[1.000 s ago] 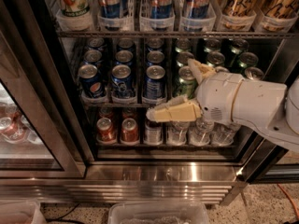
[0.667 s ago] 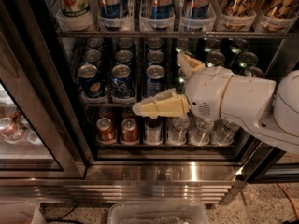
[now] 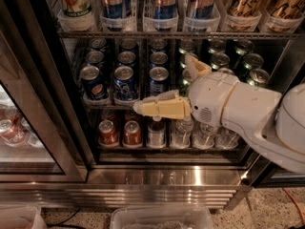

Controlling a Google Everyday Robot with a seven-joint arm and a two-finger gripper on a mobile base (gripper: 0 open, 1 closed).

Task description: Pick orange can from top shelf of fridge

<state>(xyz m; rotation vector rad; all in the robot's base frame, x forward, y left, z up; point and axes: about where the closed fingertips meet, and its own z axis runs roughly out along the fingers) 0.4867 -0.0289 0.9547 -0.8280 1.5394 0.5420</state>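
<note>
The arm (image 3: 248, 113) is a chunky run of smooth white shells, rounded at each joint, with a thin tan seam and a small patch of perforations. Its gripper (image 3: 157, 107), cream-yellow with a grey ribbed strip, sits before the fridge (image 3: 162, 175).

Likely a shop or break-room drinks corner: a glass-door display fridge (image 3: 157, 175) on speckled floor (image 3: 267, 209), wire racks packed with cans (image 3: 126, 78) and bottles (image 3: 183, 130). The gripper (image 3: 159, 108) hangs before the middle rack.
</note>
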